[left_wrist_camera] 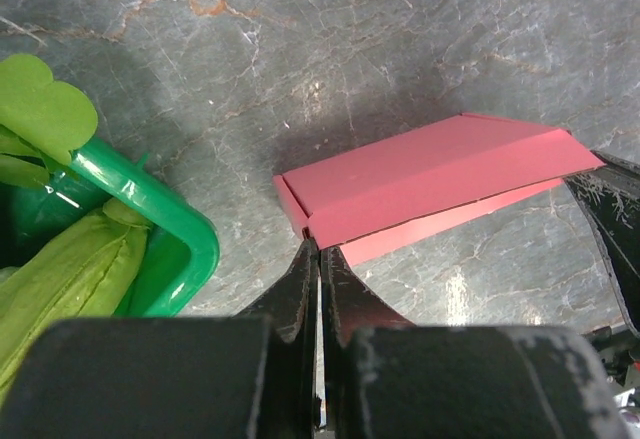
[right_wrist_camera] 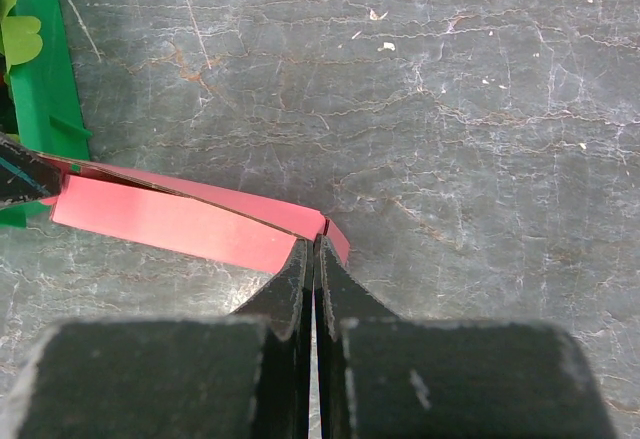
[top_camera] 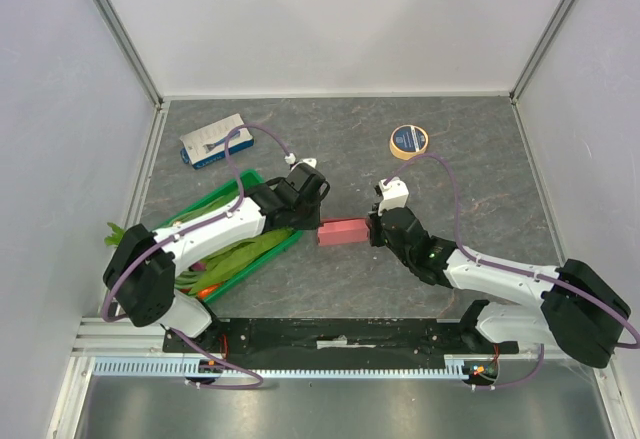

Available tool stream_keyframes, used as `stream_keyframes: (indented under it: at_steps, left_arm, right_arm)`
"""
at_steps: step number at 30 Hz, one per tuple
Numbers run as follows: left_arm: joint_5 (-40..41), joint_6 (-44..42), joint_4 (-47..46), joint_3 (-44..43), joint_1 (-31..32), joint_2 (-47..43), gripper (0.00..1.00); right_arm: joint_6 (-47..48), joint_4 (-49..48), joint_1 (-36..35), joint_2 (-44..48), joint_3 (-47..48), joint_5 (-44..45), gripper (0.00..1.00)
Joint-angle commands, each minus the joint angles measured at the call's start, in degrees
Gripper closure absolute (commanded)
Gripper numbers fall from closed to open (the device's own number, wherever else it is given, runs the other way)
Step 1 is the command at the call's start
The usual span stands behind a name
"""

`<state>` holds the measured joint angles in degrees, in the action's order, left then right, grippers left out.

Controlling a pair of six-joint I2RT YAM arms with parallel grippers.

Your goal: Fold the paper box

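Observation:
The pink paper box is a partly folded long card shape in the middle of the table, between my two grippers. My left gripper is shut, its tips pinching the box's left corner; in the left wrist view the gripper meets the box at that corner. My right gripper is shut on the box's right end; in the right wrist view the gripper pinches the end of the box. A loose flap shows under the top panel.
A green crate of vegetables stands just left of the box, under my left arm, and shows in both wrist views. A blue-and-white package lies at the back left. A round tin lies at the back right.

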<state>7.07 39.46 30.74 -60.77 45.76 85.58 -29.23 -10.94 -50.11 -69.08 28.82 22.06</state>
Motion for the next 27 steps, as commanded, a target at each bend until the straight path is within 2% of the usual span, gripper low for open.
stream_keyframes:
  at_steps: [1, 8, 22, 27]
  left_arm:
    - [-0.31, 3.43, -8.85, 1.97, 2.40, -0.50, 0.98]
    - [6.81, 2.37, -16.06, 11.80, 7.06, -3.14, 0.98]
    - [10.24, 6.15, -23.18, 22.97, 10.49, -4.72, 0.98]
    - [12.18, 6.94, -23.88, 26.67, 11.28, -4.81, 0.98]
  right_arm:
    - [-3.28, 7.86, -2.28, -2.38, -2.10, -8.18, 1.00]
    - [-4.52, 6.98, -2.28, -2.03, -2.54, -8.88, 1.00]
    - [-7.50, 7.95, -2.19, 0.17, -1.84, -9.41, 1.00]
    - [-9.52, 9.26, -2.19, 1.58, -0.79, -9.58, 0.94]
